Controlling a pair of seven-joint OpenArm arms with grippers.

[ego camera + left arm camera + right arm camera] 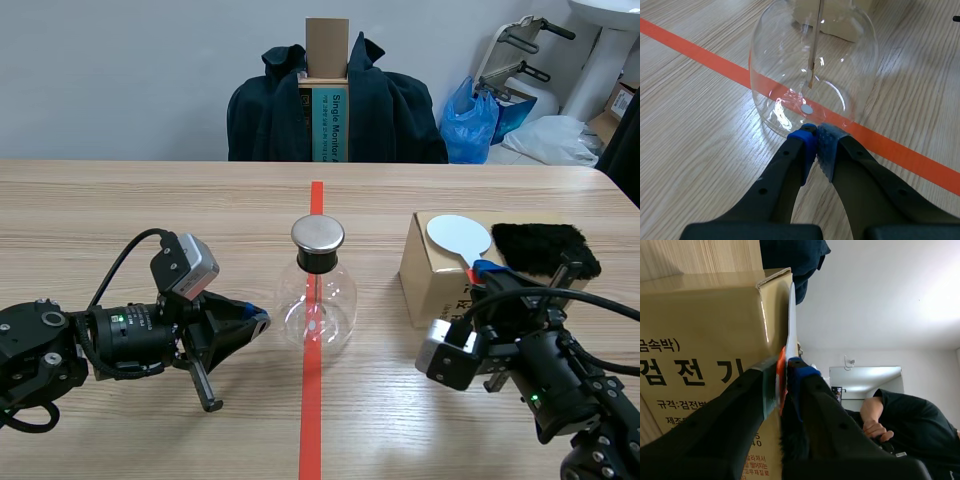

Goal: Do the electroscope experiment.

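Electroscope flask (pixel 315 290): tabletop (pixel 120 210) centre, on the tape line (pixel 311 420).
Left end effector (pixel 262 322): I read it closed, empty, at flask's 9 o'clock.
Right end effector (pixel 487 272): clamped on paddle (pixel 459 237) atop box (pixel 430 285), flask's 3 o'clock.

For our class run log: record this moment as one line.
left fingers: shut, tips beside electroscope flask | right fingers: shut on white paddle handle, paddle on cardboard box | fur: beside paddle
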